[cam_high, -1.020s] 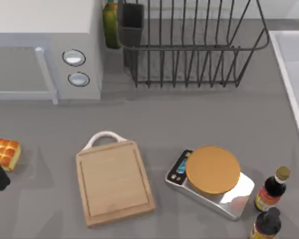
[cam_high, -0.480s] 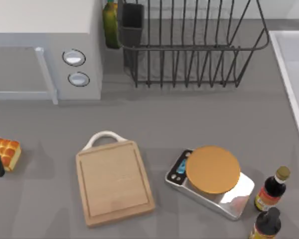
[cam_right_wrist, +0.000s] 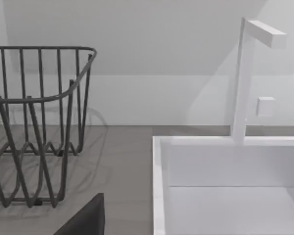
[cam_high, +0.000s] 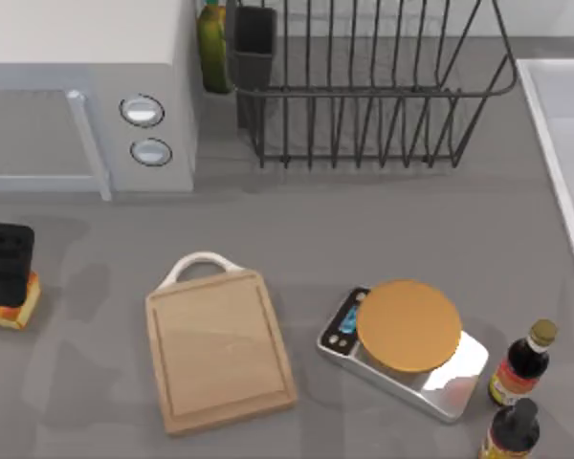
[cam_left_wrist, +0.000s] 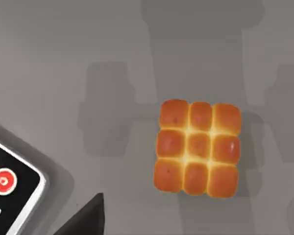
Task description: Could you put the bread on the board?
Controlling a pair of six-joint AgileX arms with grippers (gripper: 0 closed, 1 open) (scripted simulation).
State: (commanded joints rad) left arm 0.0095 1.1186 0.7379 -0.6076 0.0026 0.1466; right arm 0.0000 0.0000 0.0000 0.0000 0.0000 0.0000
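The bread (cam_left_wrist: 198,147), a small golden-orange block of pull-apart rolls, lies flat on the grey table at the far left (cam_high: 11,308). My left gripper (cam_high: 8,268) hangs right above it and covers its far part in the top view. In the left wrist view the bread sits untouched, with bare table all around it. The board (cam_high: 220,349), light wood with a white loop handle, lies to the right of the bread with nothing on it. My right arm is parked; a dark part of its gripper (cam_right_wrist: 85,221) shows in the right wrist view.
A microwave (cam_high: 86,96) stands at the back left, a wire dish rack (cam_high: 364,86) at the back middle and a white sink (cam_right_wrist: 225,186) at the right. A scale with a round orange-brown disc (cam_high: 408,325) sits right of the board, two dark bottles (cam_high: 521,368) just to the right of it.
My left gripper has come in from the table's left edge and now stands over the bread. The bread and the board have not moved.
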